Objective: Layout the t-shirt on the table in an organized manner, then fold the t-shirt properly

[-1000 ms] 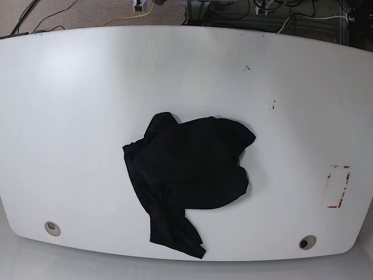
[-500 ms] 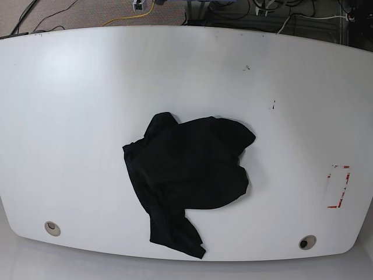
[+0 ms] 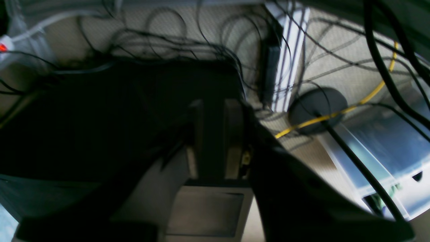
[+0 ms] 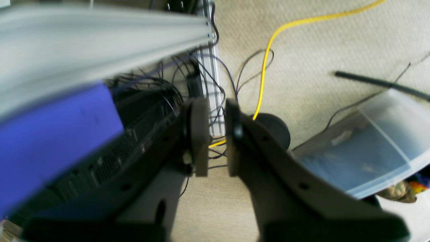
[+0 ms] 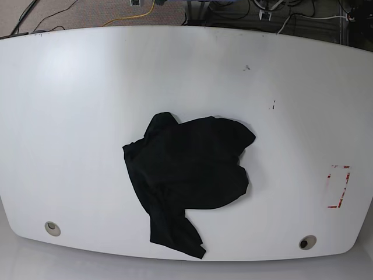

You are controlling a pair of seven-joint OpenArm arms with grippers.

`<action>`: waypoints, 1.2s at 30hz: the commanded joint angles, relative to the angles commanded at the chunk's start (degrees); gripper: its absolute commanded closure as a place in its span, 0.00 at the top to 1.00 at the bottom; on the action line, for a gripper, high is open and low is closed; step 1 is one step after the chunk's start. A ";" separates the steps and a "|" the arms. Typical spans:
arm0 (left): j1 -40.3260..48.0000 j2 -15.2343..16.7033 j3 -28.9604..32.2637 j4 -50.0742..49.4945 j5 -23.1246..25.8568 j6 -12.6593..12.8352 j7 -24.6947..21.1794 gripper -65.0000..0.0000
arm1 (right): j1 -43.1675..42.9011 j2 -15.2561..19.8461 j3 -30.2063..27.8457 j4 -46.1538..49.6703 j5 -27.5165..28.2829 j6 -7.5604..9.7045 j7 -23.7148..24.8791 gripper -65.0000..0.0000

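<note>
The black t-shirt (image 5: 186, 175) lies crumpled in a bunched heap near the middle of the white table (image 5: 70, 105), with one part trailing toward the front edge. Neither arm shows in the base view. My left gripper (image 3: 215, 137) hangs off the table over cables and a dark box, its fingers a narrow gap apart and empty. My right gripper (image 4: 213, 134) is likewise over the carpet floor, slightly open with nothing between its fingers. The t-shirt appears in neither wrist view.
Two round grommet holes (image 5: 52, 227) (image 5: 306, 242) sit near the table's front edge, and red tape marks (image 5: 339, 186) lie at the right. Beneath the grippers are tangled cables, a yellow cable (image 4: 268, 50), an aluminium rail (image 4: 210, 77) and a clear plastic bin (image 4: 366, 148).
The t-shirt has not moved. A small white object at the top edge of the base view has slid almost out of frame.
</note>
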 joint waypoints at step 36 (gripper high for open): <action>33.41 -0.62 -0.18 51.34 -3.60 0.00 0.09 0.15 | -34.99 -6.33 0.00 56.97 0.70 0.00 -4.92 0.12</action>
